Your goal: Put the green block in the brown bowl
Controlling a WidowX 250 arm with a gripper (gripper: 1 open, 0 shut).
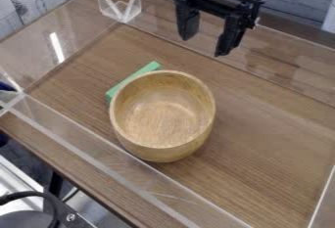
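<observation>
A round light-brown wooden bowl [163, 114] stands upright on the wooden table, near the middle of the view, and it holds nothing. The bright green block [131, 80] lies flat on the table against the bowl's far-left side, partly hidden behind the rim. My black gripper [210, 34] hangs above the table at the upper right, pointing down, well apart from both block and bowl. Its two fingers [189, 24] stand spread apart with nothing between them.
Clear acrylic walls [53, 124] fence the table on the left, front and back. A clear plastic bracket [120, 4] stands at the back left corner. Dark cables and metal legs [33, 207] show below the front-left edge.
</observation>
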